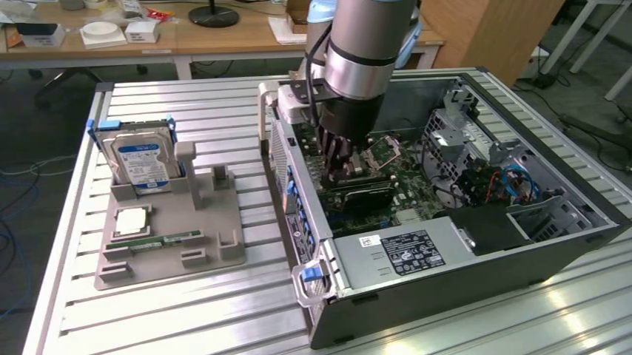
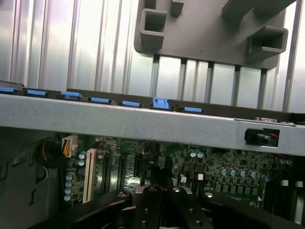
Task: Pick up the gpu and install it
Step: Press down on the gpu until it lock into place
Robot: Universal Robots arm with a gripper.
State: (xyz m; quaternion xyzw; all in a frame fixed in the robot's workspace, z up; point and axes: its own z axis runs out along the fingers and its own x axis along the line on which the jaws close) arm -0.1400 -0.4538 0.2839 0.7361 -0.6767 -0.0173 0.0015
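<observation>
tool (image 1: 341, 174): closed, down inside the computer case (image 1: 553, 244) | gpu (image 1: 360, 194): flat under it, over the board, to fit

Silver ribbed metal table (image 1: 197, 310); grey plastic parts holder (image 1: 168, 244) carrying a silver hard drive with blue-white label (image 1: 141, 163); black computer case (image 1: 553, 244) with green circuit-patterned motherboard (image 1: 405, 196), blue clips (image 2: 100, 100), black gripper (image 2: 164, 200).

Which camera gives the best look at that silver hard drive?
The exterior view: the hard drive stands upright in the grey holder, its blue-white label facing the camera. The wrist view catches the grey holder's edge, not the drive.
</observation>
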